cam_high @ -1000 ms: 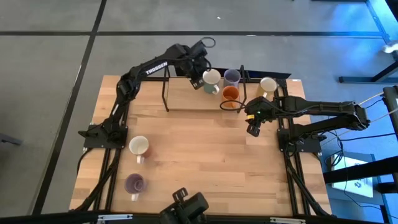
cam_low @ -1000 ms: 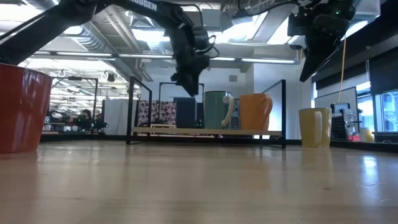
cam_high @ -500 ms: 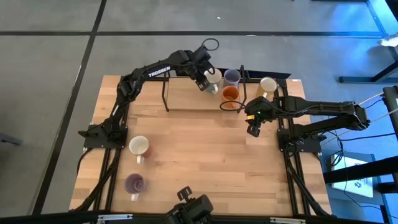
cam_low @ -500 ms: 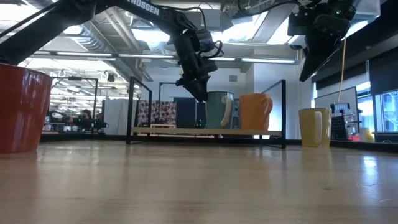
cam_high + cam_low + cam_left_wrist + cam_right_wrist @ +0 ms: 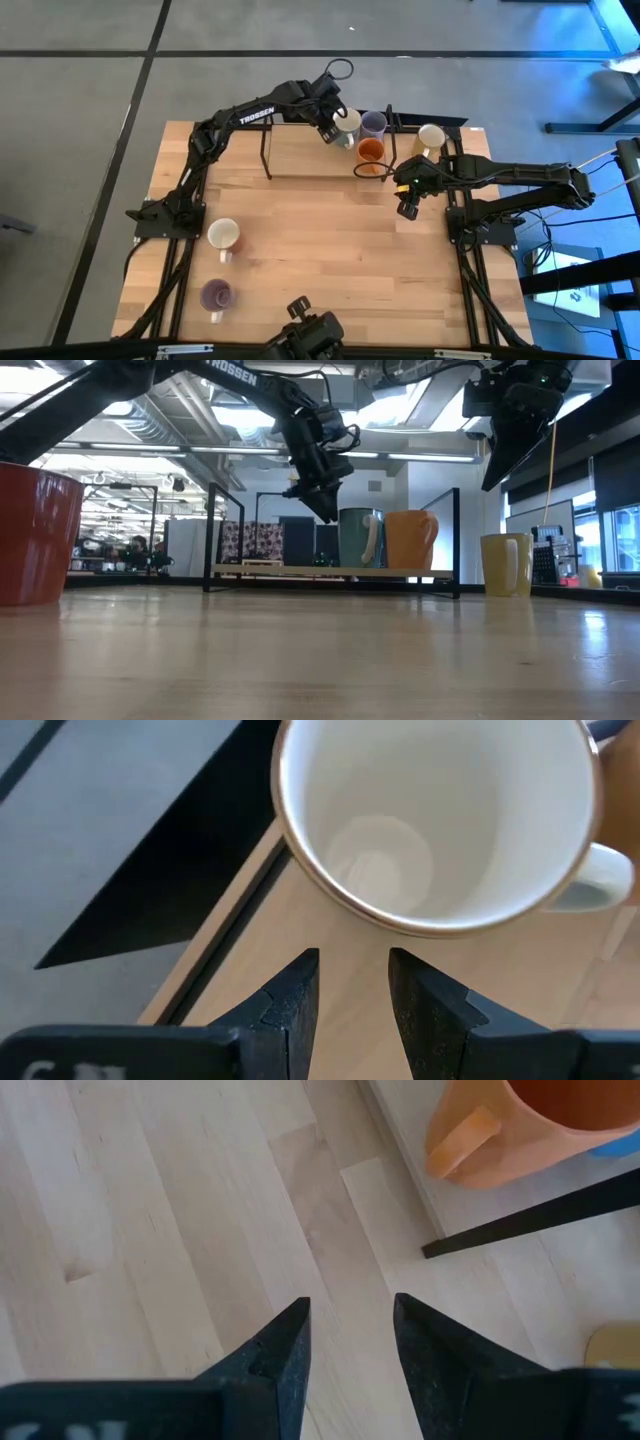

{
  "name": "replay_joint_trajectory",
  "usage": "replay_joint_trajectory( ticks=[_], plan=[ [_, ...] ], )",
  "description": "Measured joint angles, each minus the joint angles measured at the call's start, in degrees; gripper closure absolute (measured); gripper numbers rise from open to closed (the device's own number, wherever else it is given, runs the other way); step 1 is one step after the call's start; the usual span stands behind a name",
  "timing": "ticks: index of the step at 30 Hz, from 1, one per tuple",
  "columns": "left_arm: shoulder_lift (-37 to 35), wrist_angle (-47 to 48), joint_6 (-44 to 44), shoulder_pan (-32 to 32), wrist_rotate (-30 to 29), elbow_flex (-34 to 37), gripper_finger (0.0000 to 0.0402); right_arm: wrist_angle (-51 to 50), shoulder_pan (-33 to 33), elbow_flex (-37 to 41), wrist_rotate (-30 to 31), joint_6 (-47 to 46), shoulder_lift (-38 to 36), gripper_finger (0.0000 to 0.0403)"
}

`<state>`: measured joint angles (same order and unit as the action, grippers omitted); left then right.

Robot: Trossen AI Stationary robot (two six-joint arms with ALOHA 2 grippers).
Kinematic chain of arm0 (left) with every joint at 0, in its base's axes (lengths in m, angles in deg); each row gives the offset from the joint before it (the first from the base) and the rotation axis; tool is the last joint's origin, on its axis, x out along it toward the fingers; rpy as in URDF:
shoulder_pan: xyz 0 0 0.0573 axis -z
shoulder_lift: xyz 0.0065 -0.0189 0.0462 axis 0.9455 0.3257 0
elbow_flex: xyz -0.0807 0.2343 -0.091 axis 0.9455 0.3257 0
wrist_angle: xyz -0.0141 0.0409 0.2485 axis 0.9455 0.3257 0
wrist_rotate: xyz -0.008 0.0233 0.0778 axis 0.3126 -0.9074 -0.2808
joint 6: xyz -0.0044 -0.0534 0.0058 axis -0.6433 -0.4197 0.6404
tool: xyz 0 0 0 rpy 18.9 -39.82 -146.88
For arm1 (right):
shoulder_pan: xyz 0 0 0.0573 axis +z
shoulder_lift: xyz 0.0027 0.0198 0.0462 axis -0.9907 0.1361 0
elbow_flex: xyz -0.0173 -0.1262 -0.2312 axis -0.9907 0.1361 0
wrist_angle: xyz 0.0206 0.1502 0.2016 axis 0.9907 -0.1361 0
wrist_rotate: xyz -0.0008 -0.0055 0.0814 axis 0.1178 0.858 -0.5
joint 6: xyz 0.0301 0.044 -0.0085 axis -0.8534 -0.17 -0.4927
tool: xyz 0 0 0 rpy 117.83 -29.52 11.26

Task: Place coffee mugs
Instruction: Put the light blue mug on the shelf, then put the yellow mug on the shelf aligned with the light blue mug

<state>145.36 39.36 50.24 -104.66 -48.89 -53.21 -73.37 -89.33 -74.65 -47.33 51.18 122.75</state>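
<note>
A teal coffee mug [image 5: 347,121] [image 5: 430,810] stands upright on the wooden shelf of a black-framed rack [image 5: 300,155] at the table's far edge. My left gripper [image 5: 329,130] [image 5: 352,965] is open and slants down at the mug's left side, with nothing between its fingers. A lavender mug [image 5: 373,122] and an orange mug [image 5: 371,150] stand on the same shelf, to the right of the teal one. My right gripper [image 5: 407,207] [image 5: 350,1315] hangs open over bare table, just near of the orange mug [image 5: 520,1130]. My left gripper has its fingertips [image 5: 305,965] close by the teal mug's rim [image 5: 340,905] on its left side, slanting down from the table's left. I cannot tell whether they touch the mug.
A cream mug [image 5: 431,136] stands to the right of the rack. A red mug with a white inside [image 5: 223,234] and a dark purple mug [image 5: 216,294] stand at the table's near left. The table's middle [image 5: 330,240] is bare wood.
My left gripper has moved down and toward the teal mug, tipping less steeply downward. Its fingers have kept the same gap. The teal mug has slid a little along the shelf toward the table's right and remains upright.
</note>
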Motion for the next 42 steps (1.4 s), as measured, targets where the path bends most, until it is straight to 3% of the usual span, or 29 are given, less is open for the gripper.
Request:
replay_joint_trajectory(
  ticks=[4,9,17,20,24,30,35,42],
  plan=[
    [-1.1,1.6,0.0,0.0,0.3,0.0,0.0285,0.0,0.0,0.0,0.0,0.0,0.0,0.0270],
    [-10.2,6.0,2.4,2.4,0.2,0.0,0.0285,-0.8,0.0,-3.5,0.5,0.0,-0.2,0.0270],
    [-23.5,7.5,9.4,8.7,5.1,0.9,0.0285,-2.2,-3.0,-14.2,14.0,1.7,-1.4,0.0270],
    [-28.6,6.0,10.6,10.2,6.7,7.4,0.0285,-2.3,-8.2,-17.5,15.9,1.7,-1.2,0.0270],
    [-37.4,-1.6,10.7,9.4,7.0,22.5,0.0285,-2.9,-17.0,-20.2,14.8,1.2,-0.2,0.0261],
    [-49.7,-11.2,7.1,5.3,7.0,41.4,0.0285,-4.3,-30.4,-20.8,9.1,1.2,4.6,0.0202],
    [-57.3,-12.0,7.2,1.6,7.4,48.5,0.0285,-6.7,-38.9,-20.8,6.2,-0.2,10.9,0.0162],
    [-62.0,-12.0,11.5,-2.5,7.4,51.2,0.0285,-9.8,-46.0,-20.7,2.4,-1.9,18.5,0.0170]
  ],
)
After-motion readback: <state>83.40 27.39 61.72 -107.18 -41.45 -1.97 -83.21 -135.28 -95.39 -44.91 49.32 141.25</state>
